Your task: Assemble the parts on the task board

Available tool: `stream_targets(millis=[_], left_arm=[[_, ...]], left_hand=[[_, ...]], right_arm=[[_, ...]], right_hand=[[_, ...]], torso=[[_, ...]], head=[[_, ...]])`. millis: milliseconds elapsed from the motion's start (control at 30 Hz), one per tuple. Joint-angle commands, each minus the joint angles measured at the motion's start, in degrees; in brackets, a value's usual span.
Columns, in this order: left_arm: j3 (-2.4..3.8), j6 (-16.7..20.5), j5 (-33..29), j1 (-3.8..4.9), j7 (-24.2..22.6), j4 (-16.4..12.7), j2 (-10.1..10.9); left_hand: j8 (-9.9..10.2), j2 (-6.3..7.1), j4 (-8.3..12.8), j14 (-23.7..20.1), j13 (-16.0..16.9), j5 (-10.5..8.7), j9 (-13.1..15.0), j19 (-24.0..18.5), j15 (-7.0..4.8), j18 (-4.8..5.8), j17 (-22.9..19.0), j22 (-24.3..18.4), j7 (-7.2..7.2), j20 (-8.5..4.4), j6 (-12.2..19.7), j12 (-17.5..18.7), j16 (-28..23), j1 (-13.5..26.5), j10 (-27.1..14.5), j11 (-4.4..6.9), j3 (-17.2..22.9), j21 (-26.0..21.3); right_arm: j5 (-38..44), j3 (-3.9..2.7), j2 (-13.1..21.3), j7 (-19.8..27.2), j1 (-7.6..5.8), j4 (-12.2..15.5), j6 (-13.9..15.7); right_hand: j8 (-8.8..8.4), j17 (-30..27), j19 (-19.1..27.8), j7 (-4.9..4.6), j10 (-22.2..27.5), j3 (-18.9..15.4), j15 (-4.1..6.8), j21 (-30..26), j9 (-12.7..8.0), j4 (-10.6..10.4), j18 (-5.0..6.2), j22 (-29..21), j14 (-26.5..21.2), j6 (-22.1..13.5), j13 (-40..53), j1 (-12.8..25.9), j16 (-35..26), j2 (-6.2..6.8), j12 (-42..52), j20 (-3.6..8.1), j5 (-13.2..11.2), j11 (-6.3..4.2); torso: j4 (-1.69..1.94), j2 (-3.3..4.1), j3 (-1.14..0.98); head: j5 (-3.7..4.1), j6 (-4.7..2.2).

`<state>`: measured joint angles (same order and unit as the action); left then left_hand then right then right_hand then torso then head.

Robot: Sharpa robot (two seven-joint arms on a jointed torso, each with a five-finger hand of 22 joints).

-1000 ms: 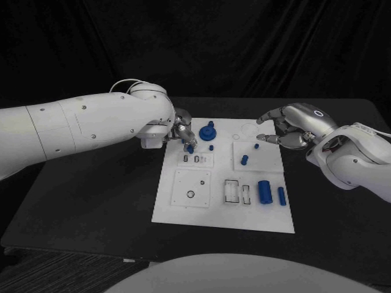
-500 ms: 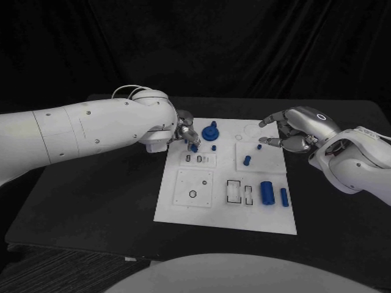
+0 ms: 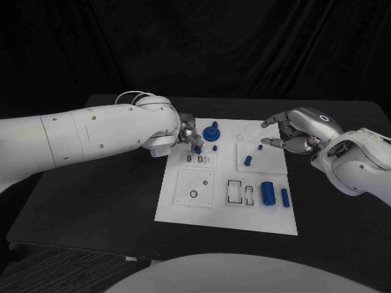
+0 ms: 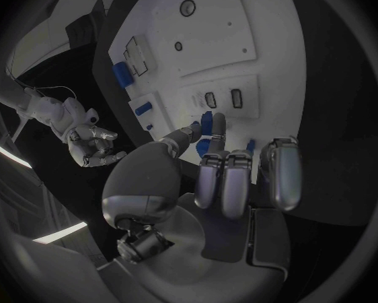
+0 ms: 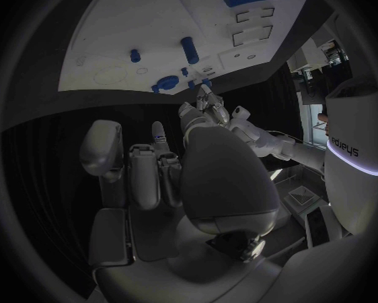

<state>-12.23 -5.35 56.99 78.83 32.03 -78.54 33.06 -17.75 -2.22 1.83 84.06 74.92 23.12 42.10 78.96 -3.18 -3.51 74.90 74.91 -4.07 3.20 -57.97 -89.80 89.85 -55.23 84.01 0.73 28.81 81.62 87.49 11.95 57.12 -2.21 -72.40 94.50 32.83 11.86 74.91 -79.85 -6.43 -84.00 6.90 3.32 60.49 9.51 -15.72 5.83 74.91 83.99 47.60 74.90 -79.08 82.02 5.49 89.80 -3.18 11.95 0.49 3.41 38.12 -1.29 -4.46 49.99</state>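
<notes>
The left hand (image 3: 186,135) pinches a small blue peg (image 3: 197,149) just above the two slots (image 3: 195,159) on the white board (image 3: 192,210), probably to seat it, while the right hand (image 3: 288,135), fingers loosely curled on nothing, waits by the far edge.

The task board (image 3: 200,207) lies mid-table, parts (image 3: 266,191) mostly on its right and far side, seemingly.

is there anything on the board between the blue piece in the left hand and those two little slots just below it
Nothing visible. The left hand pinches a small blue part just above the pair of small slots on the task board. The bare white strip between part and slots shows nothing lying on it; the left wrist view shows likewise.
</notes>
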Motion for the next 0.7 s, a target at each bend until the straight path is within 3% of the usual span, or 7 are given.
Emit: stream_targets(millis=[33, 200, 533, 700], left_arm=[[0.04, 0.88, -0.12, -0.28, -0.32, -0.36, -0.11], [0.04, 0.64, -0.12, -0.55, -0.33, -0.82, 0.19], [0.03, 0.89, -0.12, -1.07, -0.39, -1.2, 0.43], [0.03, 0.96, -0.12, -1.45, -0.43, -1.08, 0.36]], left_hand=[[0.34, -0.13, -0.09, 5.94, 15.08, -0.03, 0.14, 0.15, -0.3, 0.02, 15.1, 5.02, 1.25, -0.11, -1.44, -0.2, 0.15, 0.35, 5.99, 0.32, 0.17, -0.33], [0.35, -0.16, -0.12, 5.94, 15.08, -0.02, 0.17, 0.05, -0.31, -0.01, 15.1, 4.93, 1.27, -0.12, -1.46, -0.2, 0.15, 0.35, 5.99, 0.34, 0.2, -0.42], [0.39, -0.18, -0.16, 5.94, 15.08, 0.02, 0.2, -0.08, -0.33, -0.06, 15.1, 4.79, 1.29, -0.13, -1.43, -0.2, 0.15, 0.36, 5.99, 0.35, 0.25, -0.56], [0.39, -0.18, -0.16, 5.94, 15.08, 0.02, 0.2, -0.08, -0.33, -0.06, 15.1, 4.79, 1.29, -0.13, -1.43, -0.2, 0.15, 0.36, 5.99, 0.35, 0.25, -0.56]], right_arm=[[0.08, -0.03, 0.1, -1.21, 0.15, 0.19, 0.24], [0.08, -0.03, 0.15, -1.31, 0.19, 0.3, 0.15], [-0.15, -0.03, 0.0, -1.24, 0.3, 0.24, 0.11], [-0.2, -0.03, -0.08, -1.2, 0.35, 0.17, 0.1]], right_hand=[[0.33, 6.63, 0.31, 0.07, -5.4, 0.01, -0.33, -0.32, -0.04, 0.36, 0.02, 5.0, 3.58, 0.49, 14.46, 0.2, -0.29, -0.54, -0.33, -0.08, 0.2, 0.29], [0.32, 6.61, 0.34, 0.07, -5.29, 0.02, -0.33, -0.39, -0.09, 0.38, 0.02, 5.0, 3.56, 0.5, 14.36, 0.17, -0.31, -0.58, -0.42, -0.09, 0.4, 0.3], [0.3, 6.52, 0.42, 0.07, -5.16, 0.04, -0.33, -0.6, -0.17, 0.41, 0.05, 4.97, 3.51, 0.5, 14.22, 0.13, -0.41, -0.6, -0.54, -0.1, 0.82, 0.29], [0.3, 6.48, 0.43, 0.07, -5.1, 0.05, -0.33, -0.63, -0.19, 0.43, 0.06, 4.97, 3.49, 0.51, 14.16, 0.11, -0.45, -0.6, -0.59, -0.1, 0.94, 0.29]], torso=[[0.05, -0.07, -0.12], [0.03, -0.05, -0.1], [-0.11, 0.11, 0.04], [0.02, 0.2, 0.01]], head=[[-0.12, 0.01], [-0.99, 0.01], [-0.96, 0.01], [-0.76, 0.01]])
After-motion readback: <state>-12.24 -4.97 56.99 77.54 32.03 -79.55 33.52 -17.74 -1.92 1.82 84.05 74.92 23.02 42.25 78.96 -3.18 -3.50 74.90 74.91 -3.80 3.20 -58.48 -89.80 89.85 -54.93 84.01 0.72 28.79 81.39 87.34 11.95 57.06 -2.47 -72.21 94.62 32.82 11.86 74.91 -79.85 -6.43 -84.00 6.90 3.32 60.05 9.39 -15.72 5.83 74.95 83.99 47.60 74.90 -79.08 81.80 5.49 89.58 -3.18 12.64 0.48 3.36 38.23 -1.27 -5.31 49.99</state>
